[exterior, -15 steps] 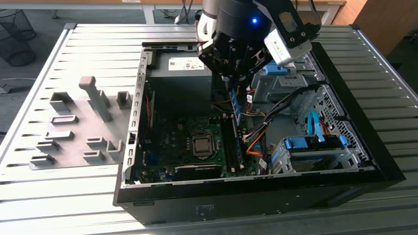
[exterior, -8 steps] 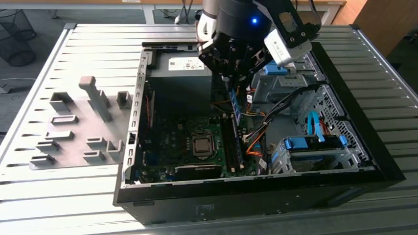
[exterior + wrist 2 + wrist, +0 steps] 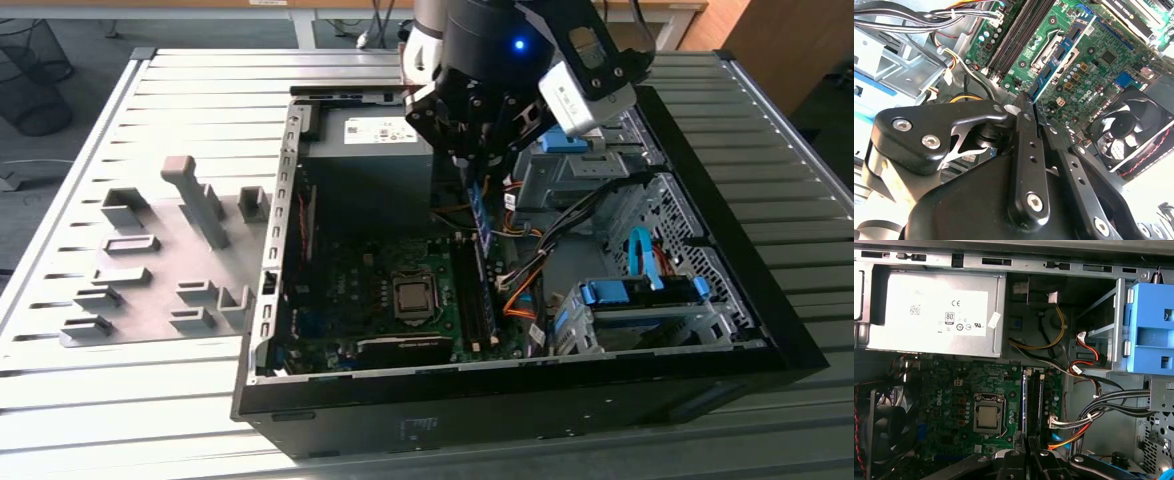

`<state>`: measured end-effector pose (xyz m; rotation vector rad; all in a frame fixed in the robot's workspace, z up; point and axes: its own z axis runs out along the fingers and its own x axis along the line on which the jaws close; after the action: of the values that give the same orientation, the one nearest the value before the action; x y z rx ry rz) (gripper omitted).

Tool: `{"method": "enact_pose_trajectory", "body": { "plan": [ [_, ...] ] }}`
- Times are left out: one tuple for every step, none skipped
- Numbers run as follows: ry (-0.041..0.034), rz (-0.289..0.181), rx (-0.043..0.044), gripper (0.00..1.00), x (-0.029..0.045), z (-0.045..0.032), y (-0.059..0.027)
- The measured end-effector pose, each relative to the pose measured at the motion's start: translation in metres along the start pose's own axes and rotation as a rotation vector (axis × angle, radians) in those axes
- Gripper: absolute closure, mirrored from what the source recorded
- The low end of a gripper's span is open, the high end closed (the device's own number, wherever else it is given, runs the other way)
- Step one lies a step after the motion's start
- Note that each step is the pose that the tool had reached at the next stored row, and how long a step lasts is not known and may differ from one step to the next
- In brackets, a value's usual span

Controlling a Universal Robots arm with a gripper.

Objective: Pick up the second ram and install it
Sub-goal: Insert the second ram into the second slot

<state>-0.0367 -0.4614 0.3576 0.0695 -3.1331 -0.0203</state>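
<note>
Ram [image 3: 1061, 52] pinched edge-on in the gripper [image 3: 1029, 107], hanging over the slots [image 3: 470, 290]; insertion step, apparently; lowering needs exact alignment.

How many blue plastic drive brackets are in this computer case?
2. One blue bracket sits low at the exterior view's right; the other is higher, beside the arm. More may be hidden.

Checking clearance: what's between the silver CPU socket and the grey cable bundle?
In the first wrist view: long black plastic memory slots and the thin blue-green ram stick, seen edge-on.
</note>
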Motion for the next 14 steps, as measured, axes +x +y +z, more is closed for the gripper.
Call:
{"method": "enact_pose_trajectory", "body": {
  "plan": [
    [0.0000,0.001,0.0002,0.86,-0.0005,0.0012,0.0000],
    [0.0001,0.002,0.0002,0.86,-0.0009,0.0026,0.0000],
    [0.0000,0.002,0.0002,0.86,-0.0012,0.0044,-0.0001],
    [0.0000,0.003,0.0001,0.86,-0.0017,0.0064,-0.0001],
    [0.0001,0.004,0.0002,0.86,-0.0020,0.0081,-0.0002],
    [0.0000,0.004,0.0002,0.86,-0.0024,0.0099,-0.0002],
    [0.0000,0.005,0.0003,0.86,-0.0026,0.0117,-0.0002],
    [0.0001,0.005,0.0003,0.86,-0.0027,0.0134,-0.0003],
    [0.0000,0.005,0.0002,0.86,-0.0028,0.0150,-0.0003],
    [0.0000,0.005,0.0002,0.86,-0.0028,0.0157,-0.0003],
    [0.0001,0.005,0.0004,0.86,-0.0029,0.0157,-0.0003],
    [0.0002,0.005,0.0005,0.86,-0.0029,0.0157,-0.0003],
    [0.0001,0.005,0.0003,0.86,-0.0029,0.0158,-0.0003],
    [0.0001,0.005,0.0002,0.86,-0.0029,0.0159,-0.0003]
  ]
}}
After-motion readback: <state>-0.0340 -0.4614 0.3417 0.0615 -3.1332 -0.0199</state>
